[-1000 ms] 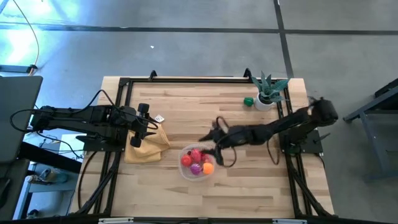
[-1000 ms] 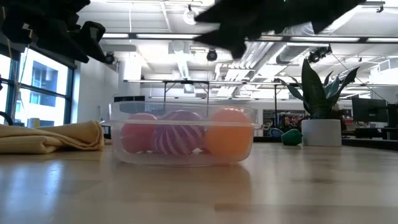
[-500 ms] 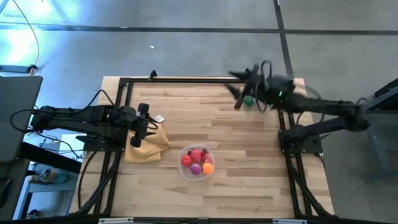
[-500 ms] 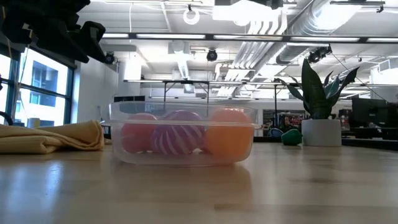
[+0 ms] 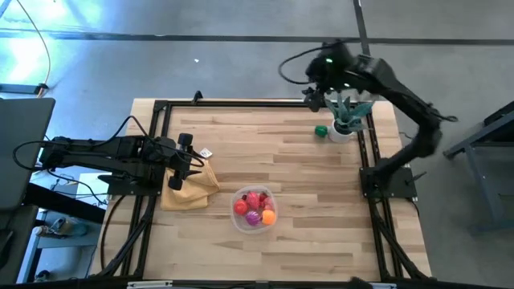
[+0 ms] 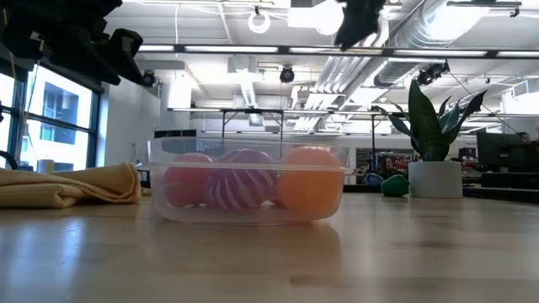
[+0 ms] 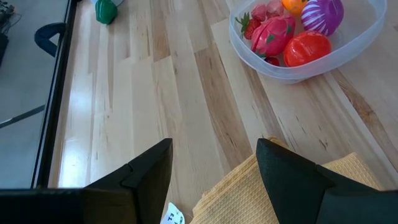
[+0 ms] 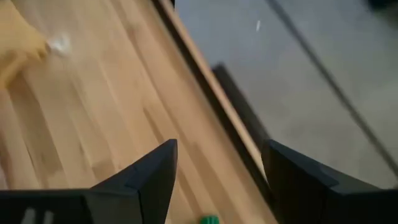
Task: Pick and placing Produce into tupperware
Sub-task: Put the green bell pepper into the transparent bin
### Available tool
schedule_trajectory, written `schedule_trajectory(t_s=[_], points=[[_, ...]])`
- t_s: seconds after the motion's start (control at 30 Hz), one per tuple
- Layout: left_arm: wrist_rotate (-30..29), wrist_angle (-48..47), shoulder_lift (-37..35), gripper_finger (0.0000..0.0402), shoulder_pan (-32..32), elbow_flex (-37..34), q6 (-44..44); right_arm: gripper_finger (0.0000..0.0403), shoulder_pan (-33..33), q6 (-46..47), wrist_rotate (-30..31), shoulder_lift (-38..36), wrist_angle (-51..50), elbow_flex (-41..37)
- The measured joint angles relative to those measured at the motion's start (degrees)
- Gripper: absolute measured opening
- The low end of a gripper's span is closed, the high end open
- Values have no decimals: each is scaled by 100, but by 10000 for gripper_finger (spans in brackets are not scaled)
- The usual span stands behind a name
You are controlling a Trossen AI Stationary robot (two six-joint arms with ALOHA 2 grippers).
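Most of the produce already sits in the clear tupperware (image 5: 255, 209) near the table's front: a red tomato (image 7: 304, 48), a pink dragon fruit (image 7: 275, 32), a striped purple piece (image 7: 321, 14) and an orange one (image 7: 293, 5). One green piece (image 5: 321, 131) remains, well behind the tupperware, beside the potted plant (image 5: 347, 117). The right gripper (image 5: 315, 95) hangs above it, jaws parted and empty; the left gripper (image 5: 186, 160) waits, released, over the yellow cloth (image 5: 193, 189) left of the tupperware. The butcher-block table (image 5: 305, 241) stands in an open office.

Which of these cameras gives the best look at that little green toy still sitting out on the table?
The high view: the green toy shows whole on the table, beside the potted plant. The left wrist view catches it at the picture's edge, far off. The low view shows it small, next to the white pot. The right wrist view shows only a sliver.
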Motion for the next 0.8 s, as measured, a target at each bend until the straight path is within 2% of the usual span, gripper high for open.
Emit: schedule_trajectory(t_s=[0.23, 0.47, 0.53, 0.63, 0.8], points=[[-2, 0, 0, 221, 0, -2, 1, 226, -47, -225, 117, 1611, -1142, 1084], [-2, 0, 0, 221, 0, 0, -2, 226, -95, -354, 1217, 3194, -2603, 1482], [0, 1, 0, 221, 0, 0, -1, 226, -111, -291, 1173, 3540, -2625, 1446], [-2, 0, -2, 221, 0, 0, 1, 226, -121, -325, 801, 3921, -2633, 1368], [-1, 0, -2, 221, 0, -1, 0, 226, -135, -143, 951, 4422, -2620, 1366]])
